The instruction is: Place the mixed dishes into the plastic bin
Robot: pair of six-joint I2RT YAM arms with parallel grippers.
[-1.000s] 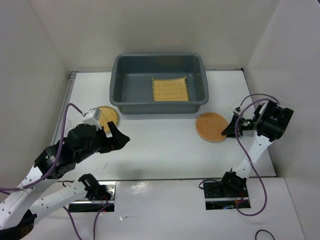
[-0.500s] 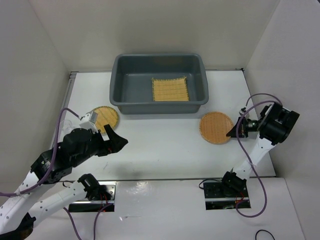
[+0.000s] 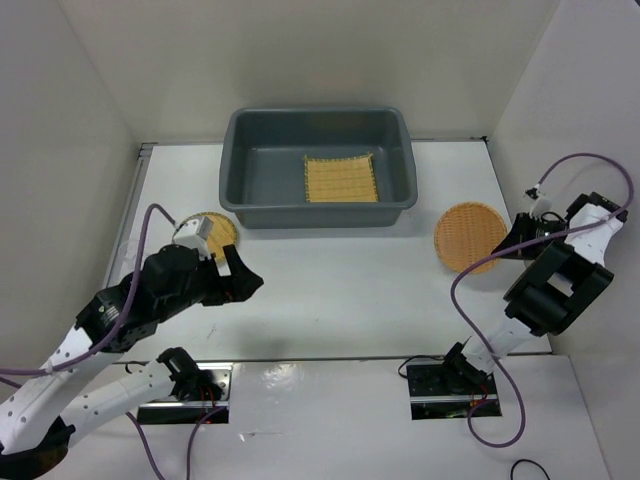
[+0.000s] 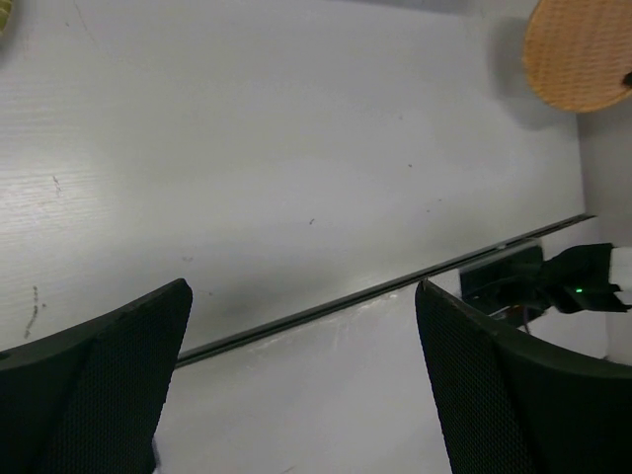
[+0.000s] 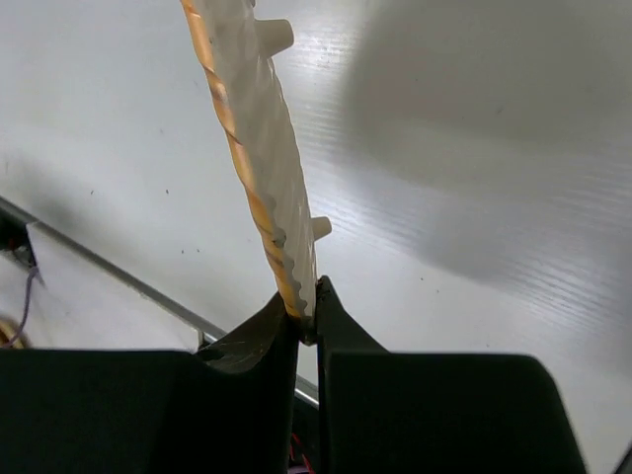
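At the far edge of the table [image 3: 330,270], the plastic bin [image 3: 320,216] sits with its long axis running left to right, and the square bamboo mat [image 3: 341,179] lies flat on its floor toward the right half, edges close to parallel with the bin's walls and turned only slightly. To the right of the bin and apart from it, we see the orange-brown woven disc [image 3: 470,237] pinched by its near-right rim in the right end effector [image 3: 508,250], whose 2 fingers are closed on that rim. From above, its broad face is turned up toward the camera. In the right wrist view the disc [image 5: 252,148] shows edge-on, a thin band running straight out from the clamped end effector [image 5: 307,316], raised off the table with a soft shadow below. The yellow-tan woven disc [image 3: 218,228] lies flat on the table just left of the bin's near-left corner, partly covered by the left arm. The left end effector [image 3: 238,272] hangs over bare table beside it with its jaws spread wide and nothing between them, as its wrist view confirms [image 4: 301,291].
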